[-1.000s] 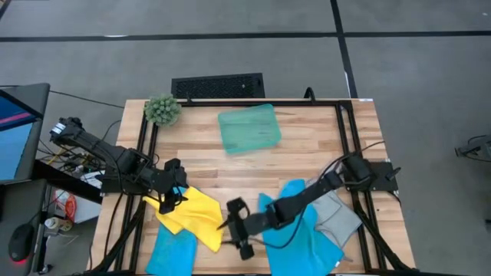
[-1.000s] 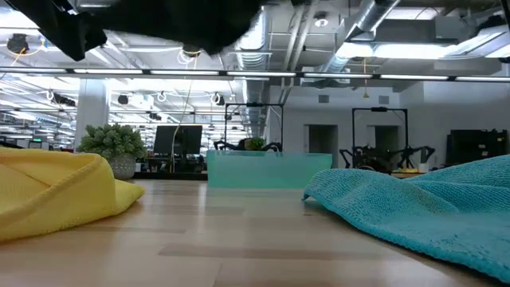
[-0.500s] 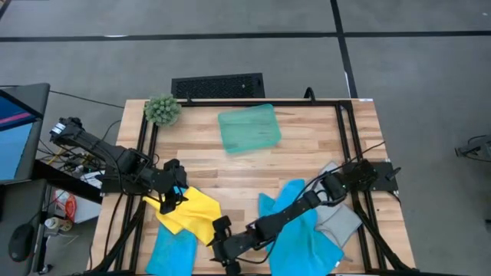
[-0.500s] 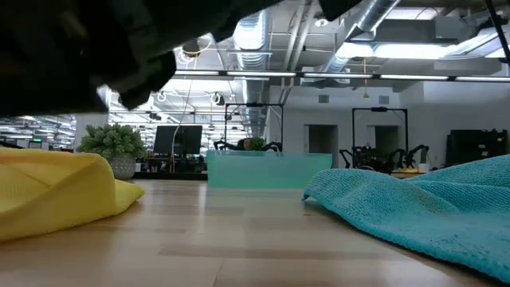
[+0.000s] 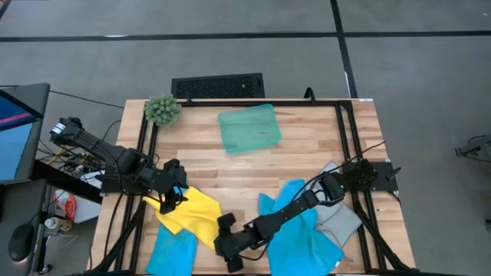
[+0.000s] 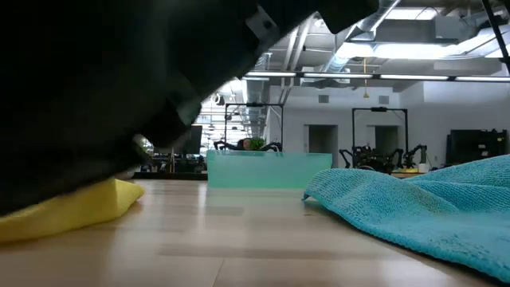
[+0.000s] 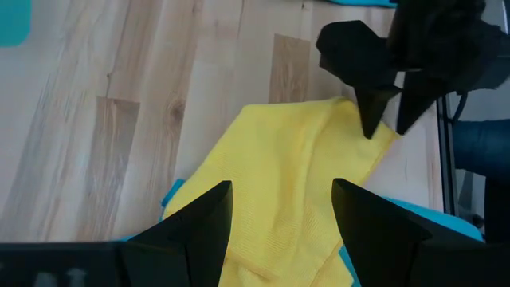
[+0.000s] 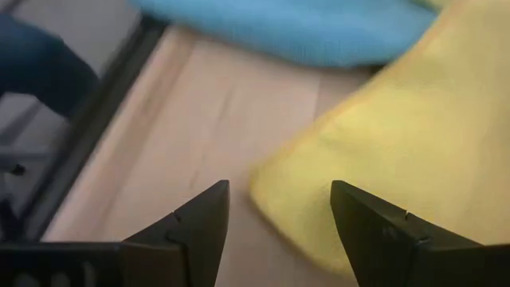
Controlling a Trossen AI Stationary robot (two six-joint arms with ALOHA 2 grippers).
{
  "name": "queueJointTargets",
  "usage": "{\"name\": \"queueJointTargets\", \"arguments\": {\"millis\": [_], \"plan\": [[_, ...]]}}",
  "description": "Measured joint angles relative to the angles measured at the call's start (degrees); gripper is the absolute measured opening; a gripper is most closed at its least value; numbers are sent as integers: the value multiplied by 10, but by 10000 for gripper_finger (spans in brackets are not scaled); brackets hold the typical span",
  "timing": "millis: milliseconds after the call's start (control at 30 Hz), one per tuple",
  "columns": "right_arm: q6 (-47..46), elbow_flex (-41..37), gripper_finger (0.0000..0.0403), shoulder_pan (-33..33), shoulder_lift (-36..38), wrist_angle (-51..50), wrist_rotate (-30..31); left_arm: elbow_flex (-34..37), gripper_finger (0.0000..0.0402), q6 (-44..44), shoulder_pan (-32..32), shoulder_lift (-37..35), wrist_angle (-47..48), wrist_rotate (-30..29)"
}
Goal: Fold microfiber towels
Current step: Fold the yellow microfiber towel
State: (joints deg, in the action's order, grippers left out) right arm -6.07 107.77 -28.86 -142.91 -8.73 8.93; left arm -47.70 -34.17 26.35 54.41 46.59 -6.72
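R gripper (image 8: 275, 231), fingers apart, hovers at yellow towel (image 5: 193, 215) corner, prob. lining up to grab it. L gripper (image 7: 275, 231), fingers apart, over opposite edge.

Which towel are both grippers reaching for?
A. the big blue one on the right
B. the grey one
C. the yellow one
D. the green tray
C: the left gripper hangs open over the yellow towel, and the right gripper sits open at that towel's corner.

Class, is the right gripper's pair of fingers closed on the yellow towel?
No: the right gripper is open, its fingers apart just short of the yellow towel's corner.
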Motion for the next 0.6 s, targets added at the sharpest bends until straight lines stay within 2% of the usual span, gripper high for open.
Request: {"name": "queueJointTargets", "arguments": {"millis": [167, 267, 367, 533, 600], "plan": [[5, 0, 243, 1, 0, -9, 0, 0, 208, 0, 0, 0, 0, -8], [5, 0, 222, 3, 1, -17, 10, 0, 208, 0, 0, 0, 0, -13], [5, 1, 169, 2, 2, -32, 13, 0, 208, -2, 0, 0, 0, -13], [5, 1, 38, 2, 4, -43, 3, 0, 208, -17, 0, 0, -3, -15], [5, 1, 14, 0, 7, -47, -6, 0, 208, -10, 0, 2, -7, -15]]}}
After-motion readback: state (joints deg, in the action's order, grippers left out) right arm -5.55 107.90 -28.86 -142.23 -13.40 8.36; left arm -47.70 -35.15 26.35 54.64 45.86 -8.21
